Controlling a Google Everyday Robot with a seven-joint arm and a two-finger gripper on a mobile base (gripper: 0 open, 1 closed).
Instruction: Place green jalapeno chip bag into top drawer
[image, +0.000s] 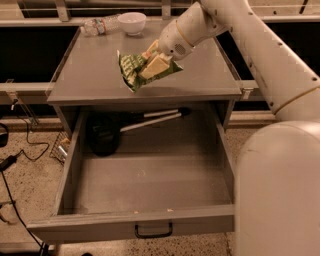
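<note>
Claw (152, 59) around green chip bag (129, 68), lettering illegible, over cabinet (90, 67)

- The gripper (151, 60) hangs just over the front part of the cabinet top (85, 75), with its two cream fingers (156, 65) pointing left and down.
- The fingers are clamped on the green jalapeno chip bag (128, 69).
- The white wrist (181, 34) slopes down to the left.
- The white arm (265, 45) rises from the bulky rounded body (280, 190) at the lower right and bends over toward the upper middle.

White bowl (133, 22) beside plastic bottle (99, 25); black ladle (103, 136).
</note>
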